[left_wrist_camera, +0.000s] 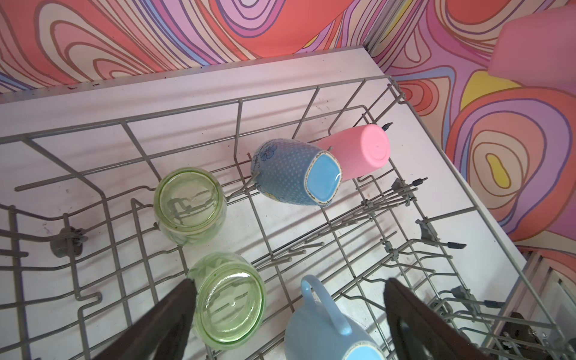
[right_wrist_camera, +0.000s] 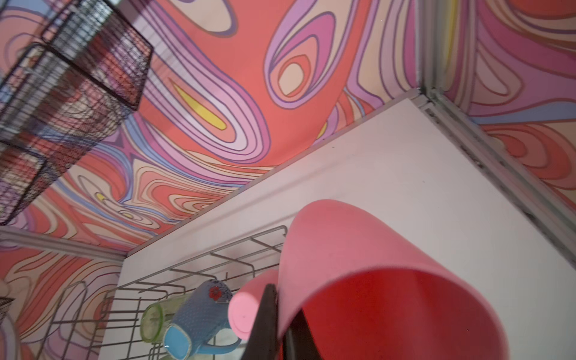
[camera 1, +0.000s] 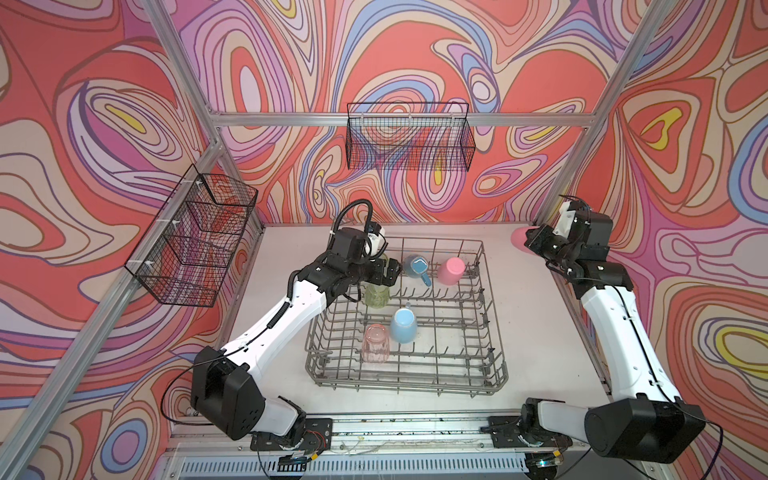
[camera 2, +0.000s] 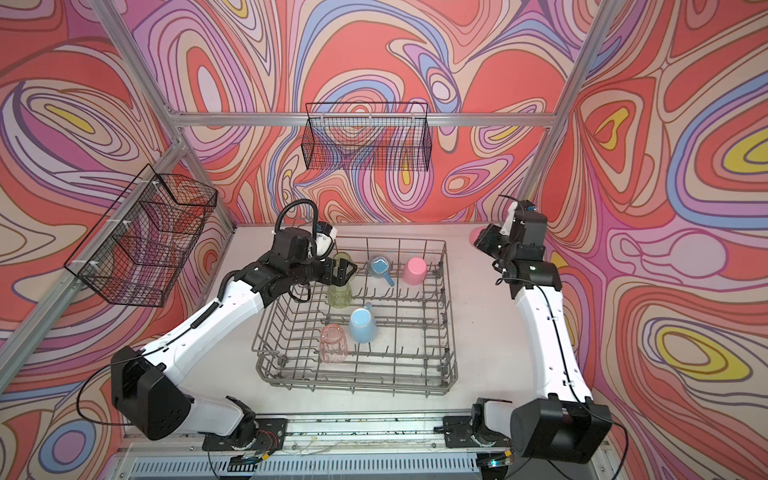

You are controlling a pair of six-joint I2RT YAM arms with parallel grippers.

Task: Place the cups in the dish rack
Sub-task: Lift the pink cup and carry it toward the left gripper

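Left arm (camera 1: 291, 316) stretches over the dish rack (camera 1: 457, 376), left gripper (camera 1: 388, 272) spread wide, empty — right arm (camera 1: 615, 316) reared up, right gripper (right_wrist_camera: 280, 318) pinched tight on a pink cup (right_wrist_camera: 374, 249) rim.

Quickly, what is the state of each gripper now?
Left gripper: open, holding nothing.
Right gripper: shut on the pink cup, pinching its wall.

A black mesh basket (camera 1: 409, 137) is hanging ahead of me (another basket (camera 1: 195, 241) is hanging leftward). Swirly walls (camera 1: 415, 50) are enclosing my white table (camera 1: 528, 316).
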